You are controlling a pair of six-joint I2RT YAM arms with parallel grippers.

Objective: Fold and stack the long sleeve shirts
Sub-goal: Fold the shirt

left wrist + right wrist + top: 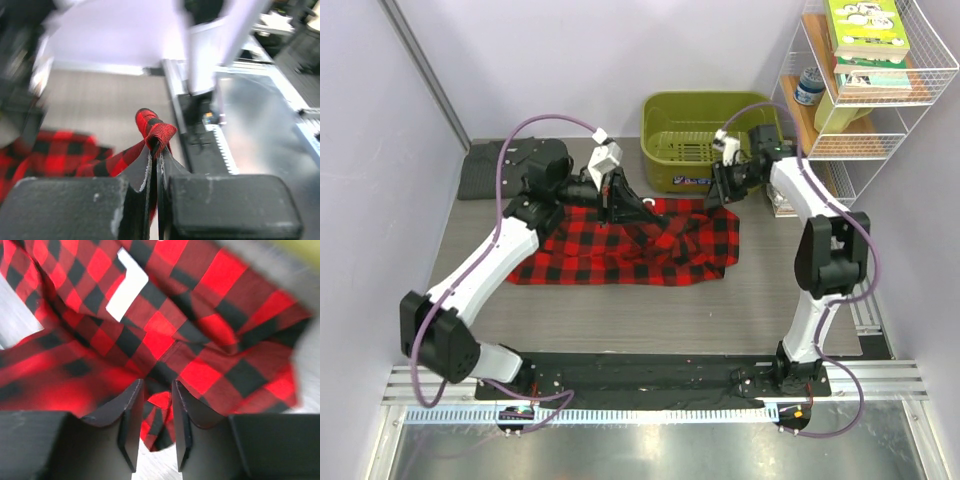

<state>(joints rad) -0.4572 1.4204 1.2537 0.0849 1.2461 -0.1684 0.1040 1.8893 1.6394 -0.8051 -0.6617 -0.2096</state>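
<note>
Left gripper (154,150) is clamped shut on a narrow doubled fold of the red-and-black plaid shirt (620,250), and in the top view it lifts that fold into a small tent just above the middle of the frame. Right gripper (156,415) sits at the shirt's upper right corner with its fingers a narrow gap apart; a bit of plaid shows in the gap, but it does not look clamped. The plaid shirt lies crumpled across the centre of the table (650,320), with part of its white lettering showing at the upper left of the right wrist view. The charcoal grey shirt (490,168) lies folded flat at the upper left of the top view, well apart from the plaid one. Flannel like this should be light, soft and limp, so it will sag and drag from any single pinch. My judgement is that seams, the collar and the shoulders are the best holds, taken with both arms well apart so an edge stays straight. An olive green basket (665,175) stands just behind the shirt at upper centre, close to both grippers, and could catch lifted cloth. At the upper right a white wire shelf (880,150) holding books (865,30) stands near the right arm, leaving it little room to swing outward.
</note>
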